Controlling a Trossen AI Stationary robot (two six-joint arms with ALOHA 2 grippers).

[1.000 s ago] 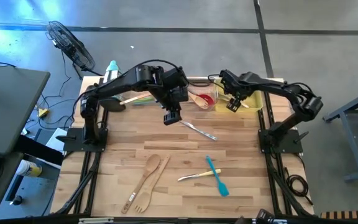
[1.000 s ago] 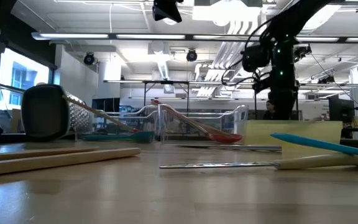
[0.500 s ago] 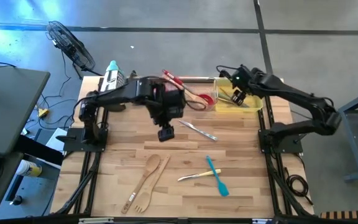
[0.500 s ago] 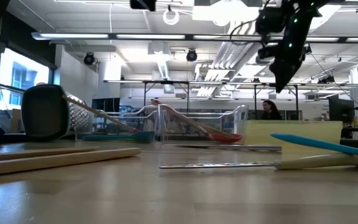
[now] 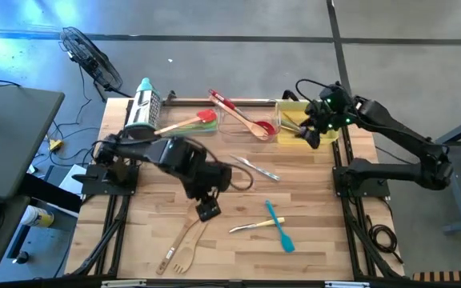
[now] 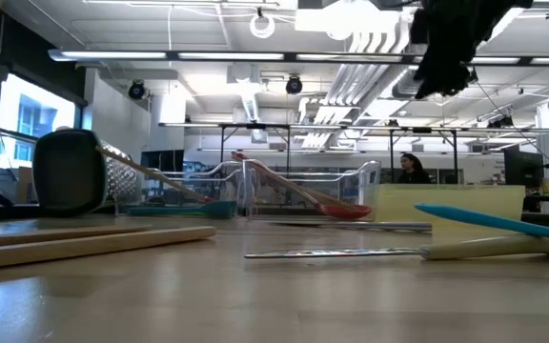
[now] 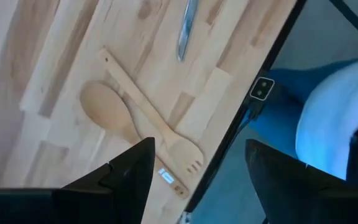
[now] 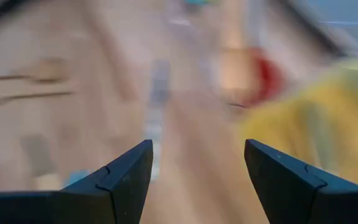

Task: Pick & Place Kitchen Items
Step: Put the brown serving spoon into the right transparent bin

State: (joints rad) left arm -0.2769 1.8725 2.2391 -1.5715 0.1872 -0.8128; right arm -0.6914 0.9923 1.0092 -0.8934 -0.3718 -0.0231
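Note:
My left gripper [image 5: 208, 211] is open and empty, hovering over a pale wooden spoon [image 7: 107, 112] and a wooden fork [image 7: 166, 138] that lie crossed on the table near its front [image 5: 184, 244]. A metal knife [image 5: 259, 169] lies at mid table. A blue spatula [image 5: 278, 226] lies across a pale-handled knife [image 5: 249, 227] at the front right. My right gripper [image 5: 309, 136] is open and empty, high over the yellow tray [image 5: 326, 138] at the back right. It shows in the low view at the top [image 6: 446, 52].
A clear tray [image 5: 232, 128] at the back holds a red spoon [image 5: 250, 124]. A red-headed spatula with a wooden handle [image 5: 186, 124] lies left of it. A steel grater [image 5: 144, 104] stands at the back left corner. The yellow tray holds green utensils [image 5: 293, 120].
My left gripper has swung from the table's far middle toward the near edge and slightly left, coming over the wooden spoon and fork. My right gripper has risen above the yellow tray and drawn back a little toward the right edge.

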